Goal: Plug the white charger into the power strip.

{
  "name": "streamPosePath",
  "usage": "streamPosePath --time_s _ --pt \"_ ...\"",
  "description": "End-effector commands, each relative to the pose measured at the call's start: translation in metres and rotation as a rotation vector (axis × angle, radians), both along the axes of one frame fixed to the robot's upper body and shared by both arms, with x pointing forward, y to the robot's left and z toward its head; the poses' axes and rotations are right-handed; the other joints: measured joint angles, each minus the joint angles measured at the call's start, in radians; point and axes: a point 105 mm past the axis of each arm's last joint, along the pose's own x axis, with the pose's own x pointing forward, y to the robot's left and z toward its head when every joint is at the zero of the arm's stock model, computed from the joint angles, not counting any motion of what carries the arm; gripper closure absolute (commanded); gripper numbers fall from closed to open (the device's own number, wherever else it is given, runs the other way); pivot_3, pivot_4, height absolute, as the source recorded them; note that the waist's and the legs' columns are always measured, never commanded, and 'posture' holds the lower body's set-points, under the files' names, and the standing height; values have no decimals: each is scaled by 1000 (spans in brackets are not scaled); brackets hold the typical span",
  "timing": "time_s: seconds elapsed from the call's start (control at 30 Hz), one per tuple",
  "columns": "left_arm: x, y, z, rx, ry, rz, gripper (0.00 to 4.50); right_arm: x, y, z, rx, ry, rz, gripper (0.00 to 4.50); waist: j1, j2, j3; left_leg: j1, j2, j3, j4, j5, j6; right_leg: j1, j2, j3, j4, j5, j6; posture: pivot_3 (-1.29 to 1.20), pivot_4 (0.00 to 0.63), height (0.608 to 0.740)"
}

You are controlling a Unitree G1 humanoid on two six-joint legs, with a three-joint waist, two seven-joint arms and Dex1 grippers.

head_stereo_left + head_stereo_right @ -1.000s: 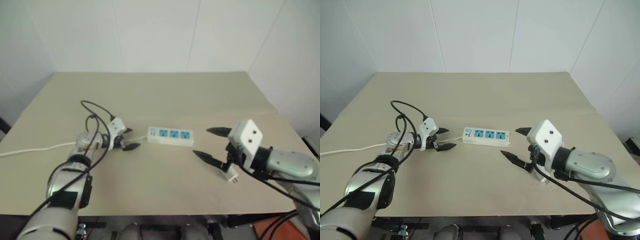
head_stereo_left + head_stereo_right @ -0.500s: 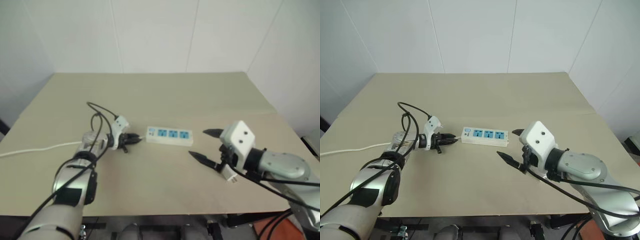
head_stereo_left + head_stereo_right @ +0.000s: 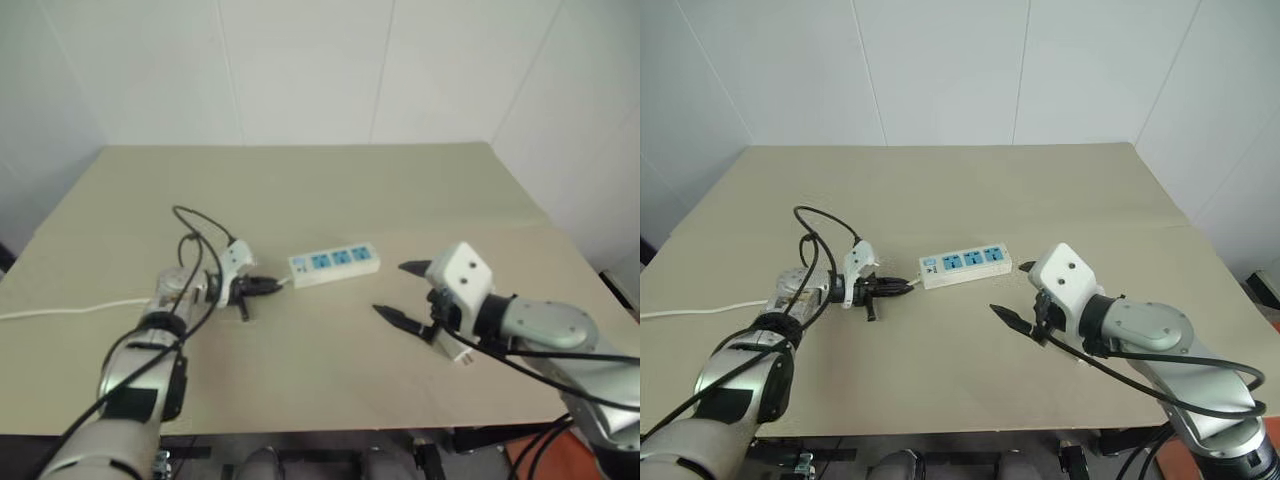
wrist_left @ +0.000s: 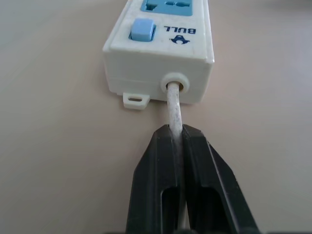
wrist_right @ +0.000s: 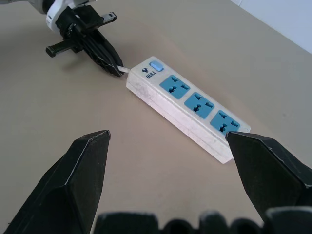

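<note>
One power strip (image 3: 334, 264), three sockets

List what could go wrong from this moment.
The left pincer is shut on the thin cord, not the power strip body, so pulling may swing the strip or strain the cord's entry. The white charger lies under the open right pincer, ungrasped; it could get knocked.

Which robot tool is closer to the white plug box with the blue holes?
The left one. The left tool is shut on the cord right where it leaves the power strip. The right tool is open, apart from the strip's other end.
</note>
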Motion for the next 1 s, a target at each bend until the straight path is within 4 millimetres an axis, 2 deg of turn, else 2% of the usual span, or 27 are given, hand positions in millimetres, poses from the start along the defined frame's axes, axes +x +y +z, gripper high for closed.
streamPosePath --time_s 0.03,0.17,0.27,0.3,0.37,0.47,0.63,0.93,0.97,1.0 --pt "-7 -6 23 -76 -83 -28 4464 -1 3 7 10 -42 27 0 2 0 0 0 0 0 0 0 0 0 0 0 0 0 0 0 150 740" --pt "-43 -14 19 -109 -1 -11 4464 1 6 4 16 -33 48 0 -1 0 0 1 0 0 0 0 0 1 -1 0 1 0 0 0 150 740" --pt "-67 -22 13 -119 -3 44 4464 4 9 2 23 -28 67 0 -1 0 0 2 1 0 0 0 0 1 0 0 1 0 0 0 150 740" --pt "-73 -25 9 -115 49 49 4464 5 10 2 25 -26 74 0 2 0 0 2 1 0 0 0 0 1 0 0 1 0 0 0 150 740" --pt "-78 -27 -1 -60 74 85 4464 6 12 1 28 -23 86 0 6 0 0 3 1 0 1 0 0 2 0 -1 1 0 0 0 150 740" --pt "-83 -27 0 -92 43 86 4464 8 15 0 28 -19 103 0 5 0 0 4 1 0 1 0 0 2 0 0 0 0 1 0 150 740" --pt "-91 -29 8 -173 66 37 3041 8 16 -2 27 -16 113 0 1 0 0 4 1 1 1 0 0 2 0 0 0 1 -2 0 150 740" --pt "-88 -15 18 -154 81 -43 218 8 14 -3 24 -15 99 0 0 0 0 4 1 1 0 0 0 2 0 0 0 1 -2 0 150 740" --pt "-84 -14 19 -155 71 -38 12 6 14 -4 24 -8 104 0 0 0 0 4 1 1 0 0 0 2 0 0 0 1 -2 0 150 740" --pt "-81 -13 19 -155 63 -35 12 5 15 -4 24 -3 109 0 1 0 0 4 1 1 0 0 0 2 0 0 0 1 -2 0 150 740"
